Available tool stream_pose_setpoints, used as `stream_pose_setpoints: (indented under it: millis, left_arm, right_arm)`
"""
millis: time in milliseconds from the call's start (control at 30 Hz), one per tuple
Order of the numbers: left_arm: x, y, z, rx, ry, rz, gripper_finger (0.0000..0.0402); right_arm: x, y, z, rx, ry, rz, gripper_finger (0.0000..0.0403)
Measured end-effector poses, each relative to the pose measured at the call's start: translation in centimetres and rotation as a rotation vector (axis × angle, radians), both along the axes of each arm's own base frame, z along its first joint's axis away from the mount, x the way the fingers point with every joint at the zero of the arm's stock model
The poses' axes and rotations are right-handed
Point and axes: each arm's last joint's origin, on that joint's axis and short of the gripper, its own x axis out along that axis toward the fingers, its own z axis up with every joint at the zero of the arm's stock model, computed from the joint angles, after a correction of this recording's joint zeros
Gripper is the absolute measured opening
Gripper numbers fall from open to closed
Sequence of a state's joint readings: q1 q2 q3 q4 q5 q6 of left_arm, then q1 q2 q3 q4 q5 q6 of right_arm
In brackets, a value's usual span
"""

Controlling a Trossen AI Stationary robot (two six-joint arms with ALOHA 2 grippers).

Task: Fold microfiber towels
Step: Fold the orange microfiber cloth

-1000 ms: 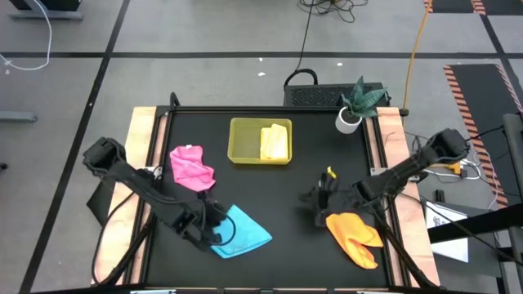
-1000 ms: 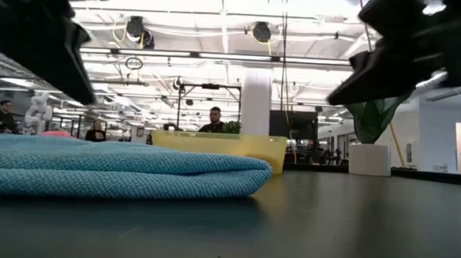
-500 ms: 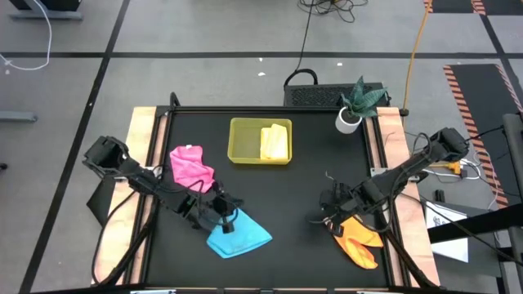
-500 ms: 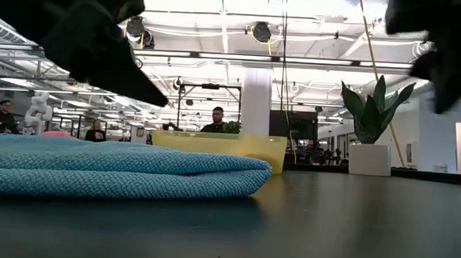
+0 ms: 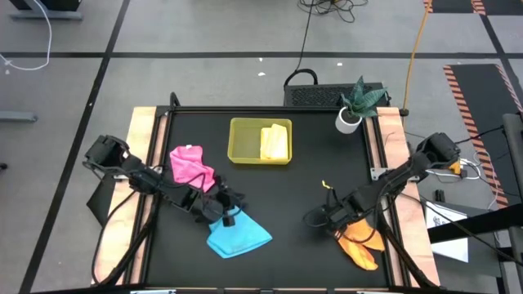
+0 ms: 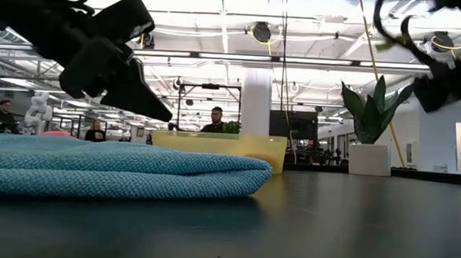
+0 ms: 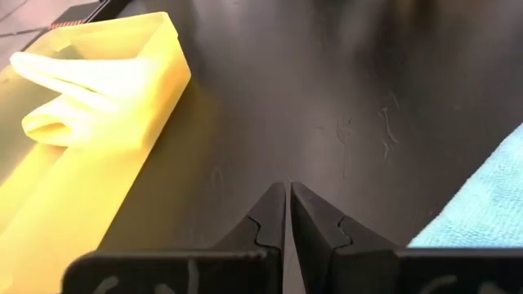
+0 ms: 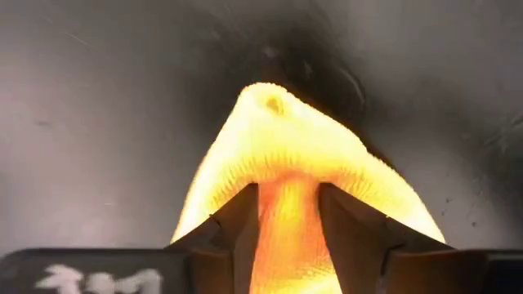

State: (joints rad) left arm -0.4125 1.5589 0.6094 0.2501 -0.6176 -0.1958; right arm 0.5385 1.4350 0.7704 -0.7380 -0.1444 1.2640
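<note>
Black bench [image 5: 302, 163] with wood side rails, open lab hall behind; people standing far back in the low view.

My right gripper [image 8: 286, 214] is low over the far end of the orange towel [image 5: 359, 242], at the bench's front right. Fingers [image 8: 237, 224] apart, with a raised ridge of orange cloth running between them. I can't tell whether they're pinching it or just straddling it, so I'm not calling it held. The towel lies crumpled, not flat.

My left gripper [image 7: 286, 214] is pressed together, holding nothing, hanging just above the bench beside the far edge of the blue towel [image 5: 237, 235]. Blue lies front left and looks already doubled over, going by its thick rounded edge in the low view.

Pink towel [image 5: 191, 167] is bunched up near the left rail. Yellow towel [image 5: 275, 142] sits folded in the tray [image 5: 243, 140] at the back.

My read is that orange is the step in hand. To do it well:
- take one layer at a corner, not the whole ridge, or the bunch lifts as a lump
- set fingers fully down onto the cloth before closing; it's soft and slips out
- spread it flat first, then fold edge to edge
- keep it off the front right bench edge, it's near there
</note>
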Motion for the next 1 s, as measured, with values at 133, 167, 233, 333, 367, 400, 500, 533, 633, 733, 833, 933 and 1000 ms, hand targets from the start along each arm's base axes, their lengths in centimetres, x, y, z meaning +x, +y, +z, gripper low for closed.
stream_pose_setpoints:
  millis: [133, 167, 233, 333, 367, 400, 500, 533, 633, 733, 833, 933, 1000]
  left_arm:
    - [0.3, 0.4, 0.1, -0.021, -0.005, -0.012, 0.0026]
    - [0.3, 0.4, 0.1, -0.028, -0.003, -0.017, 0.0026]
    - [0.3, 0.4, 0.1, -0.037, -0.002, -0.02, 0.0026]
    - [0.3, 0.3, 0.1, -0.055, -0.008, -0.011, 0.0026]
    - [0.3, 0.3, 0.1, -0.067, -0.011, -0.007, 0.0026]
    - [0.3, 0.2, 0.1, -0.08, -0.015, -0.002, 0.0026]
    - [0.2, -0.1, 0.1, -0.107, -0.023, 0.004, 0.0026]
    - [0.1, -0.2, 0.1, -0.114, -0.027, 0.005, 0.0026]
    - [0.1, -0.7, 0.3, -0.13, -0.049, -0.008, 0.0026]
    - [0.0, -1.1, 0.3, -0.133, -0.055, -0.023, 0.0026]
    - [-0.2, -1.4, 0.3, -0.131, -0.055, -0.032, 0.0026]
    - [-0.2, -1.5, 0.3, -0.131, -0.057, -0.035, 0.0026]
    - [-0.2, -1.5, 0.4, -0.129, -0.065, -0.031, 0.0026]
  right_arm:
    - [0.5, 0.1, -1.0, 0.002, 0.016, 0.053, 0.0066]
    - [0.8, 0.1, -1.1, 0.013, -0.007, 0.08, 0.0049]
    - [2.0, 0.2, -1.0, 0.027, -0.135, 0.173, 0.0017]
    - [4.3, 0.5, -0.3, -0.042, -0.43, 0.346, 0.0012]
    - [5.1, 0.6, 0.2, -0.08, -0.555, 0.407, 0.0016]
    - [6.0, 0.8, 0.9, -0.131, -0.682, 0.466, 0.002]
    - [7.8, 1.2, 2.8, -0.369, -0.975, 0.585, 0.0021]
    - [8.1, 1.2, 3.2, -0.443, -1.037, 0.592, 0.002]
    - [8.3, 0.8, 3.4, -0.595, -1.124, 0.622, 0.0017]
    - [7.7, 0.2, 2.0, -0.622, -1.107, 0.663, 0.0024]
    - [6.9, -0.6, 0.4, -0.548, -1.041, 0.609, 0.0048]
    - [6.0, -0.5, -0.8, -0.318, -0.967, 0.604, 0.0084]
    - [5.8, -0.1, -0.9, -0.118, -0.949, 0.595, 0.0108]
